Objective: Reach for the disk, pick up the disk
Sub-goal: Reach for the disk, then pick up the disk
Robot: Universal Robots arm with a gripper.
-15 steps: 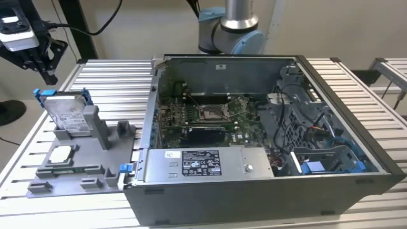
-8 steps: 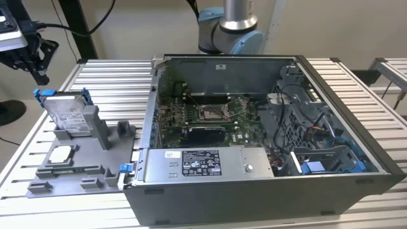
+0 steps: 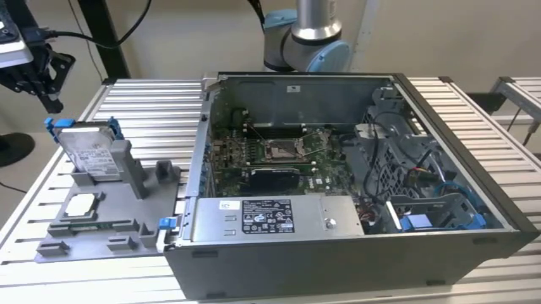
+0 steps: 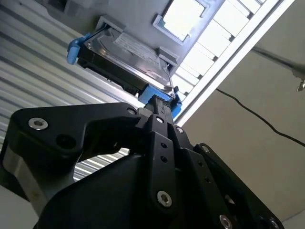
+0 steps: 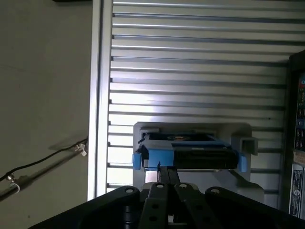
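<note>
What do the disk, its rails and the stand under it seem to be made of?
The disk: metal, silver-grey with a dull sheen, white label on its face.
The rails: likely plastic, uniform matte blue.
The stand: probably plastic, flat matte grey, blocky moulded shapes.

- The disk [image 3: 89, 151] has a silver-grey metal face with a soft sheen, a white paper-like label and a frame of smooth blue plastic.
- The holder [image 3: 127, 190] is matt grey plastic.
- The table [image 3: 152, 104] is ribbed bare metal, bright and reflective.
- The gripper [image 4: 157, 102] is matt black, with shiny metal screw heads.
- The computer case [image 3: 338, 266] is dark grey metal with a matt finish.
</note>
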